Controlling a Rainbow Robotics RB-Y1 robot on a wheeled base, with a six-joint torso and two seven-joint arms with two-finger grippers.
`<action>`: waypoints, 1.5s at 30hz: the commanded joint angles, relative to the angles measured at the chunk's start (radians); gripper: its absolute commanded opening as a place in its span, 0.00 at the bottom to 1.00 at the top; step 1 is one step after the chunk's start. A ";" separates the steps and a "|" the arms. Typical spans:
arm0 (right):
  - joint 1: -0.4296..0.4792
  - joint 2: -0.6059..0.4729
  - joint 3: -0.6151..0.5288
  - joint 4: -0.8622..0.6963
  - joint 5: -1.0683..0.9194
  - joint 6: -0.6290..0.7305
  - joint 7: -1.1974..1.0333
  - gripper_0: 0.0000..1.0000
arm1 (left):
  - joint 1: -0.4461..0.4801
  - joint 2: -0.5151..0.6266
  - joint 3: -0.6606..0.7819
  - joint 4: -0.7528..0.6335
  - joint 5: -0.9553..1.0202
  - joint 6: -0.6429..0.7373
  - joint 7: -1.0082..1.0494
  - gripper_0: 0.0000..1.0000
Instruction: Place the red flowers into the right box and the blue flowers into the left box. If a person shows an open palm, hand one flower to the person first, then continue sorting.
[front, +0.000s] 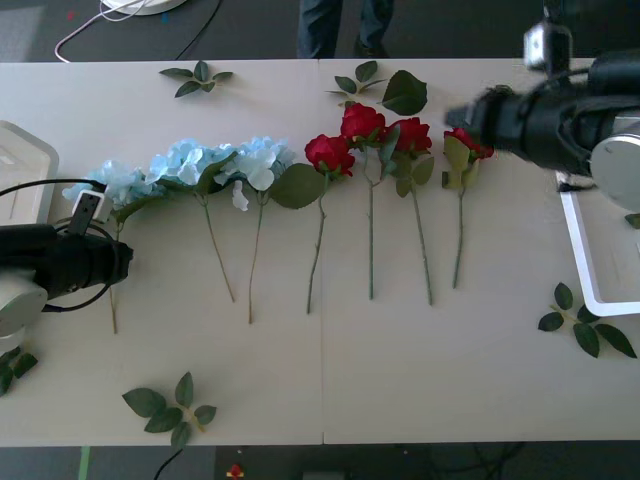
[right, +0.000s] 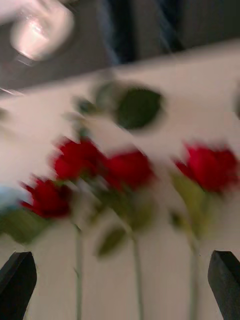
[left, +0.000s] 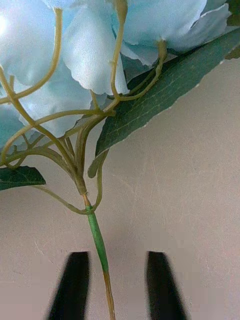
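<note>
Pale sky-blue hydrangea flowers (front: 190, 165) centre-left beside red roses (front: 385, 135), left gripper (left: 116, 285) fingers apart astride leftmost blue stem (left: 100, 245), right gripper (right: 122, 285) spread wide over roses upper right, white plastic trays at left edge (front: 25, 165) and right edge (front: 590, 260)

Even, soft room light; the right wrist view is heavily motion-blurred, the other two sharp.

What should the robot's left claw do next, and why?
Probably close. The left claw is open with the blue flower's stem running between its fingers, so shutting should grip it for the left box. The right claw hovers open over the red flowers.
</note>
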 joint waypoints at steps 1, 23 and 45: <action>-0.005 -0.039 -0.011 0.023 0.009 0.105 -0.048 1.00 | -0.035 0.008 -0.005 -0.002 -0.010 -0.012 0.038 0.00; -0.298 0.116 0.333 0.716 0.118 -0.179 -0.028 1.00 | -0.018 0.001 0.076 0.005 -0.123 0.002 0.041 0.00; -0.455 0.287 0.422 1.137 0.129 -0.401 -0.022 0.78 | -0.017 0.015 0.934 -0.379 0.096 1.215 -0.139 0.00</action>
